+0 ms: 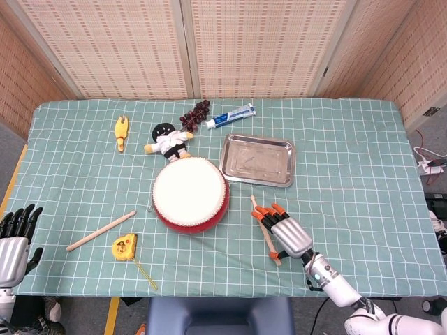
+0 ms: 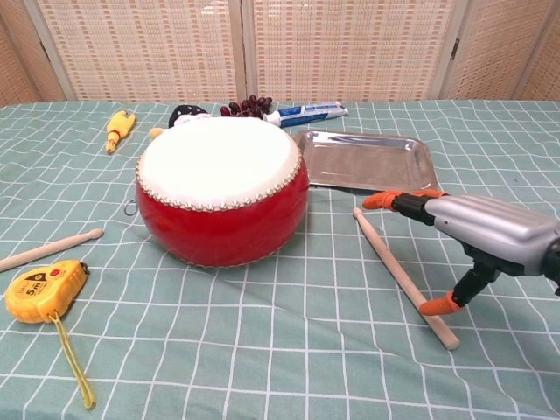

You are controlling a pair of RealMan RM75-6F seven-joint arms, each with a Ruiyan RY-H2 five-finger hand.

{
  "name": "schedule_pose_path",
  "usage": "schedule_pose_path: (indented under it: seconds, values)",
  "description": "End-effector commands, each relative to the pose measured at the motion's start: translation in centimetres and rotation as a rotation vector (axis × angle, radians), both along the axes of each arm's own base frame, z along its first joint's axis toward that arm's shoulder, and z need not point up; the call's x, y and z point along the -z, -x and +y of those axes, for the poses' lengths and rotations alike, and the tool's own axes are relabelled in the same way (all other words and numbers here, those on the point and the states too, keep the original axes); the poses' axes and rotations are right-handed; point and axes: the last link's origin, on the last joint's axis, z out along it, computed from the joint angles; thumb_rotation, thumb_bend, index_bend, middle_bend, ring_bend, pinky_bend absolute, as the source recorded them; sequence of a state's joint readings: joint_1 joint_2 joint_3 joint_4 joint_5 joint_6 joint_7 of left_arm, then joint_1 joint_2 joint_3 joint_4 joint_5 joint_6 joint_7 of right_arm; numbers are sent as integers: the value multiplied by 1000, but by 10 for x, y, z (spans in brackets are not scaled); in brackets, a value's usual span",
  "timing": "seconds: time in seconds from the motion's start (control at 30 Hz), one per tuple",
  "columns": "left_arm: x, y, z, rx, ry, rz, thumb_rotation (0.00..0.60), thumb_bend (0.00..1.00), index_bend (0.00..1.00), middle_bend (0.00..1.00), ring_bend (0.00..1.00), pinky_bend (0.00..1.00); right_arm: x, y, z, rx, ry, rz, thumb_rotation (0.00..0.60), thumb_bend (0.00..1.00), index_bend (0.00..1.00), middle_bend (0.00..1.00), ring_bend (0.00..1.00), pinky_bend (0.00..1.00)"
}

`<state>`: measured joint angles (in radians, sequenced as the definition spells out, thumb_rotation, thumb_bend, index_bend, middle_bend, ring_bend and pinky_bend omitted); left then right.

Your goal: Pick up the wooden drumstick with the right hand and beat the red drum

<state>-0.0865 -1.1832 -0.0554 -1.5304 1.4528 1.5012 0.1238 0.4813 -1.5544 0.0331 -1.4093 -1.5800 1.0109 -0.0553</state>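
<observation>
The red drum (image 1: 191,195) (image 2: 222,189) with a white skin stands in the middle of the table. A wooden drumstick (image 1: 264,227) (image 2: 401,273) lies flat to its right, running toward the near edge. My right hand (image 1: 285,231) (image 2: 477,239) hovers over the stick's near half, fingers spread and pointing toward the drum, thumb tip down beside the stick, holding nothing. A second wooden drumstick (image 1: 100,231) (image 2: 48,249) lies left of the drum. My left hand (image 1: 15,237) stays at the table's left front edge, fingers apart, empty.
A metal tray (image 1: 257,160) (image 2: 367,162) sits behind the right drumstick. A yellow tape measure (image 1: 125,246) (image 2: 44,290) lies front left. A doll (image 1: 167,140), grapes (image 1: 195,114), toothpaste (image 1: 230,116) and a yellow toy (image 1: 121,132) line the far side.
</observation>
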Motion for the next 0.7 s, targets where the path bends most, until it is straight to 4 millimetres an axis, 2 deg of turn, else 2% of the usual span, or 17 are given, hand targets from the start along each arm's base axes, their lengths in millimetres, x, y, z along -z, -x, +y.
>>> schedule_pose_path:
  seconds: [0.03, 0.17, 0.3, 0.7]
  values:
    - [0, 0, 0, 0, 2, 1, 600, 301, 0, 0, 0, 0, 5, 0, -3, -3, -6, 9, 600, 83, 32, 0, 0, 0]
    - [1, 1, 1, -1, 2, -4, 600, 300, 0, 0, 0, 0, 12, 1, -7, -1, -15, 23, 600, 83, 35, 0, 0, 0]
    - [2, 2, 1, -3, 4, -4, 600, 300, 0, 0, 0, 0, 12, 7, -11, 8, -3, 41, 600, 82, 41, 0, 0, 0]
    - [3, 2, 2, 3, 9, -12, 600, 301, 0, 0, 0, 0, -16, 42, -27, 125, 93, 95, 600, 82, 63, 0, 0, 0]
